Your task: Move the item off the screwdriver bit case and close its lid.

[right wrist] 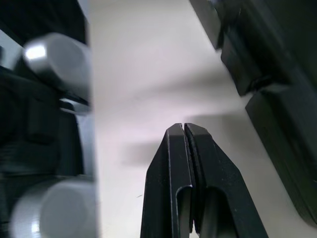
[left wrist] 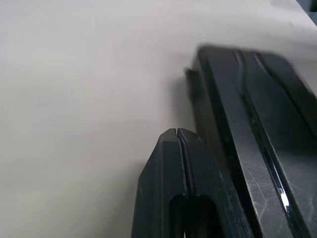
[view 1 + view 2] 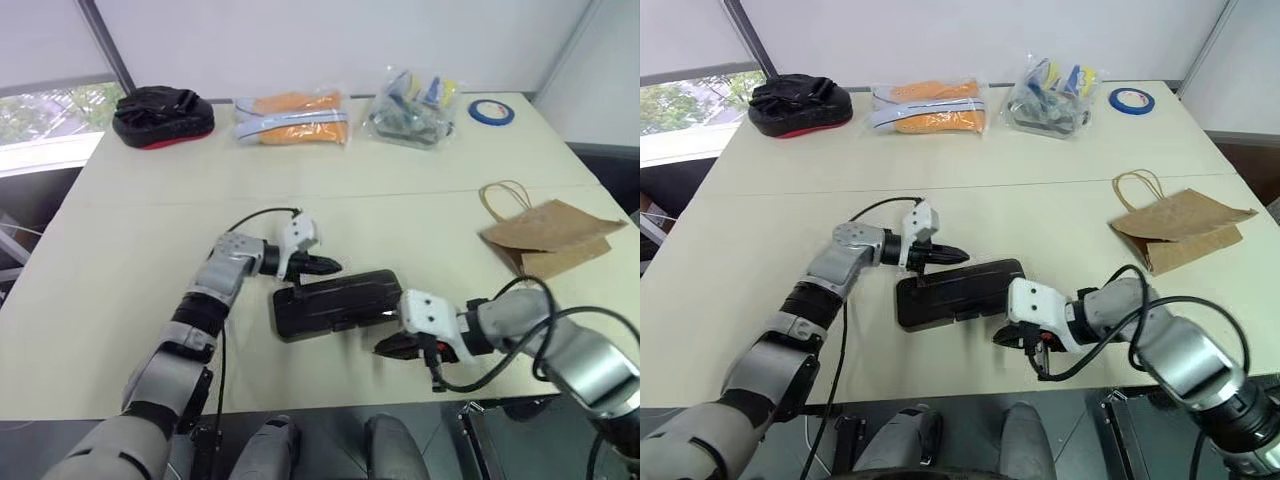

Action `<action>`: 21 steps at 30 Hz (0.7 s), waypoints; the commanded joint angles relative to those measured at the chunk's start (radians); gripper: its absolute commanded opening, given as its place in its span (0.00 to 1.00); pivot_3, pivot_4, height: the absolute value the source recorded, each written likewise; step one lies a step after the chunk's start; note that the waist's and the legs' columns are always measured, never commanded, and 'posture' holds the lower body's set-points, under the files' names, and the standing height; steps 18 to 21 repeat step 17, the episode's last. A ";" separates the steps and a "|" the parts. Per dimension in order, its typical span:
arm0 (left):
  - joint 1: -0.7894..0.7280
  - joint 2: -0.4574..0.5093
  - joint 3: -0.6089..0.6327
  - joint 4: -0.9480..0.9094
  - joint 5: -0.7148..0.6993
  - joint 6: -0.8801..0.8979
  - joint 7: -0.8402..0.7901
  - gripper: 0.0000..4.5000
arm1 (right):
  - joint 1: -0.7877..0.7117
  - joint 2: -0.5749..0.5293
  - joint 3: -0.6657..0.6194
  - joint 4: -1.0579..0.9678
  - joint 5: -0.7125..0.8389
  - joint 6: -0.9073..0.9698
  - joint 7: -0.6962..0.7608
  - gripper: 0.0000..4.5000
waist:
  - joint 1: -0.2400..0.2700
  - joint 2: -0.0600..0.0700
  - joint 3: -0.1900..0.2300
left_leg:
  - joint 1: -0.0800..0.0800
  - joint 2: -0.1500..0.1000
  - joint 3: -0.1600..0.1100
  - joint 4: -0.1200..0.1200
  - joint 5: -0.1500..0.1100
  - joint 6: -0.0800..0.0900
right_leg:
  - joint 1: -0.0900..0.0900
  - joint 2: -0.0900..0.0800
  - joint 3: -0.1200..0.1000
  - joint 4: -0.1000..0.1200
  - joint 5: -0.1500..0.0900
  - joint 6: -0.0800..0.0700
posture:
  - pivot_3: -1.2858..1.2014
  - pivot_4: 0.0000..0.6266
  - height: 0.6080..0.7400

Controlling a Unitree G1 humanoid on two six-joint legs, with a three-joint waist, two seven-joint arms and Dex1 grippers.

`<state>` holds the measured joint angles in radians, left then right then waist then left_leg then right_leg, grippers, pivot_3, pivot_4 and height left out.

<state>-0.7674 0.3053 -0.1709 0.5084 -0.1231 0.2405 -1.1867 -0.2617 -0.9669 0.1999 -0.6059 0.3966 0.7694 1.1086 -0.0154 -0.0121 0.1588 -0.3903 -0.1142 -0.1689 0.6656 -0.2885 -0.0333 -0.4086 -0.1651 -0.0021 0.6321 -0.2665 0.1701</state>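
Observation:
The screwdriver bit case (image 3: 335,303) lies flat in the middle of the table, dark and glossy. Its lid (image 3: 345,292) lies down flat on top of it. The item, a creased brown paper bag (image 3: 550,237) with twine handles, rests on the table well off to the right of the case. My left gripper (image 3: 334,267) is shut and empty, its tips just above the case's far left edge; the left wrist view shows the case (image 2: 257,129) right beside its fingers (image 2: 168,163). My right gripper (image 3: 386,348) is shut and empty, just off the case's near right corner.
Along the far edge sit a black-and-red pouch (image 3: 160,115), a clear bag of orange items (image 3: 293,118), a clear bag of mixed items (image 3: 412,105) and a blue tape roll (image 3: 491,111). The table's near edge runs close behind my right gripper.

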 commanded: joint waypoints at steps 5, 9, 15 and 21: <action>0.088 0.096 0.183 -0.384 -0.141 0.225 0.170 0.00 | -0.167 -0.003 -0.159 0.035 0.138 0.083 -0.003 0.01 | 0.003 0.000 0.000 | 0.000 0.000 0.000 0.000 0.000 0.000 | 0.000 0.000 0.000 0.000 0.000 0.000 | 0.52 0.24 1.00; 0.245 0.125 0.318 -0.678 -0.254 0.450 0.319 0.00 | -0.265 0.056 -0.198 0.098 0.173 0.090 -0.054 0.01 | 0.001 0.000 0.000 | 0.000 0.000 0.000 0.000 0.000 0.000 | 0.000 -0.001 0.000 0.000 0.000 0.000 | 0.52 0.24 1.00; 0.461 0.192 0.434 -0.998 -0.368 0.643 0.448 0.00 | -0.295 0.097 -0.202 0.135 0.164 0.080 -0.121 0.01 | 0.008 0.000 0.000 | 0.000 0.001 0.000 -0.001 0.000 0.000 | -0.001 -0.001 0.001 0.000 0.000 0.000 | 0.52 0.24 1.00; 0.496 0.205 0.461 -1.050 -0.403 0.675 0.476 0.00 | -0.292 0.096 -0.196 0.142 0.160 0.067 -0.123 0.01 | 0.012 0.000 0.000 | -0.001 0.000 0.000 0.000 0.000 0.000 | -0.001 -0.001 0.001 -0.001 0.000 0.000 | 0.52 0.24 1.00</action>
